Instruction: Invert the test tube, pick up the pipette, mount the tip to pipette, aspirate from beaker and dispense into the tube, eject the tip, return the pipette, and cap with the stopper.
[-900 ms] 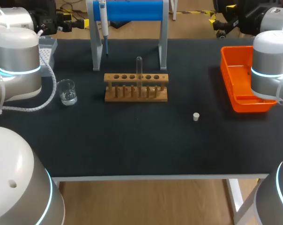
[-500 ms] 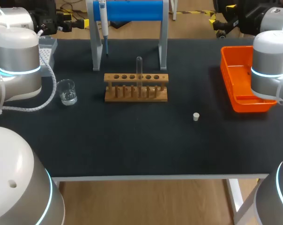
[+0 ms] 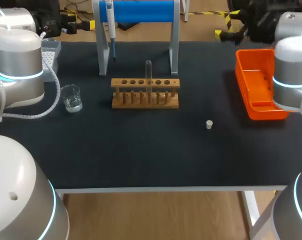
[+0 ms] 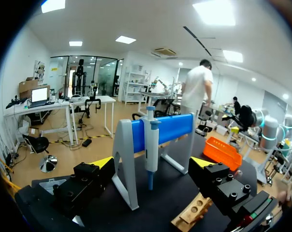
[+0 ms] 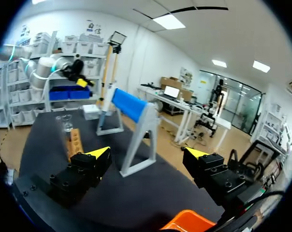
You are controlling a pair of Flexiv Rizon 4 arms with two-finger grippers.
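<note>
The left gripper (image 4: 153, 164) and right gripper (image 5: 148, 153) both have fingers wide apart, holding nothing, the pipette (image 4: 151, 145) hanging on its stand (image 4: 171, 126) ahead of the left fingers, the test tube (image 3: 148, 75) upside down in the wooden rack (image 3: 145, 95), the stopper (image 3: 209, 124) at the rack's 4 o'clock.

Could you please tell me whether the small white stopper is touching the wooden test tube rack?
Apart. The head view shows the stopper lying alone, with bare black table between it and the rack.
</note>
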